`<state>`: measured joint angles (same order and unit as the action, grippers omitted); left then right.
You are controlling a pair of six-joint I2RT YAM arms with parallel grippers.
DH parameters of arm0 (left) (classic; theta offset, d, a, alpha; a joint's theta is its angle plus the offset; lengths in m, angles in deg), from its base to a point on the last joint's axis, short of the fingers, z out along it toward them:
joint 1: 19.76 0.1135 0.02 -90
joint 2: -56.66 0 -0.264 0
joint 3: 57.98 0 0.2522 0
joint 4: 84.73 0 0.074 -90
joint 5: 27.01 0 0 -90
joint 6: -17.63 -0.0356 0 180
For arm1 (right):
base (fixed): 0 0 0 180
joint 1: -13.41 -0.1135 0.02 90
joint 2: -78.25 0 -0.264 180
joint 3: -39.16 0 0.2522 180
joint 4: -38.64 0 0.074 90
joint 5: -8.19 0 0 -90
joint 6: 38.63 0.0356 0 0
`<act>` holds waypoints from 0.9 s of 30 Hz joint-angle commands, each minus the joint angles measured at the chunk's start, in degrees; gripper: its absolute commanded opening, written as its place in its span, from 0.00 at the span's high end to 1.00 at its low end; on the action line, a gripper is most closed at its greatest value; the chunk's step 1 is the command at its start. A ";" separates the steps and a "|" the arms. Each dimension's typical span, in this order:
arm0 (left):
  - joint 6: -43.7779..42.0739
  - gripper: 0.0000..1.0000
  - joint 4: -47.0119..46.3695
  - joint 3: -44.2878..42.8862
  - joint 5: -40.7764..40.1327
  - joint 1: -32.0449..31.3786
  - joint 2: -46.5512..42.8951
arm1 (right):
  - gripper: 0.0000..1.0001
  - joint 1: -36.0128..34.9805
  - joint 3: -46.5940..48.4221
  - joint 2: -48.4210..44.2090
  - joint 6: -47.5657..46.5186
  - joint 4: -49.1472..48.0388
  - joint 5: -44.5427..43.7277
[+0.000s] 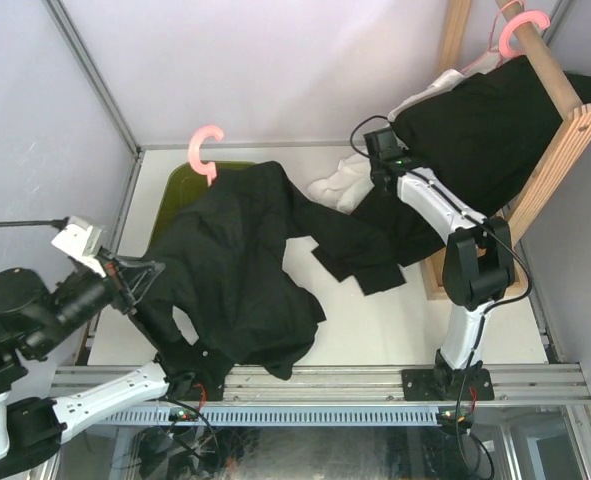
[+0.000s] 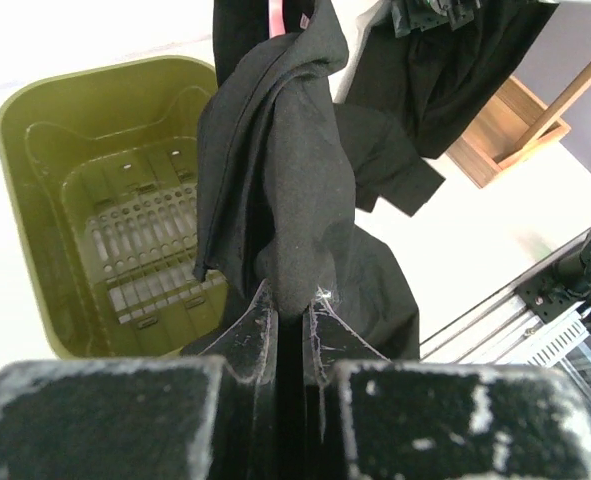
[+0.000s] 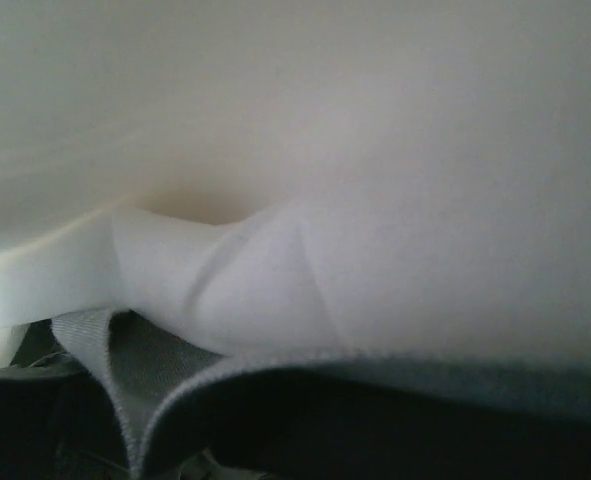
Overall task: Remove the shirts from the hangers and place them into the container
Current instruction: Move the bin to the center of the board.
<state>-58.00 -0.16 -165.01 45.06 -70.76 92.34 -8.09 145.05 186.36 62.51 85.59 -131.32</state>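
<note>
At nine o'clock the left gripper (image 2: 293,312) is clamped on a limp, light black shirt (image 1: 237,270) over the container (image 2: 35,110), hanger (image 1: 205,152) at its twelve; at one o'clock the right gripper (image 1: 380,160), its jaws unreadable, meets the soft white shirt (image 1: 337,186), probably best pinched at a bunched fold.

Black shirt (image 1: 237,270) drapes over container (image 1: 180,185) — pink hanger (image 1: 194,150) atop
</note>
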 commanded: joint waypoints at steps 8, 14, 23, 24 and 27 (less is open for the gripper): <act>1.08 1.00 -28.67 16.07 -5.29 0.04 5.45 | 0.20 -3.76 4.23 -14.99 -3.51 8.08 27.15; 0.30 1.00 -38.22 22.23 -16.00 -0.29 9.84 | 0.16 -8.68 5.78 -23.81 7.52 14.05 34.12; 0.56 1.00 -55.29 31.46 -26.76 -9.28 12.06 | 0.14 -12.17 -1.30 -36.44 19.32 7.26 62.69; 0.15 1.00 -57.23 32.09 -27.86 -10.85 12.97 | 0.14 -13.28 -2.20 -37.08 20.74 6.69 63.15; -1.21 1.00 -63.34 34.54 -29.62 -14.45 14.76 | 0.14 -16.43 -3.36 -37.79 23.51 7.04 60.17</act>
<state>-57.17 -46.89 -133.30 22.13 -81.23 105.39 -21.03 143.50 149.05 78.66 95.30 -75.13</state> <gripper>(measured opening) 0.080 0.862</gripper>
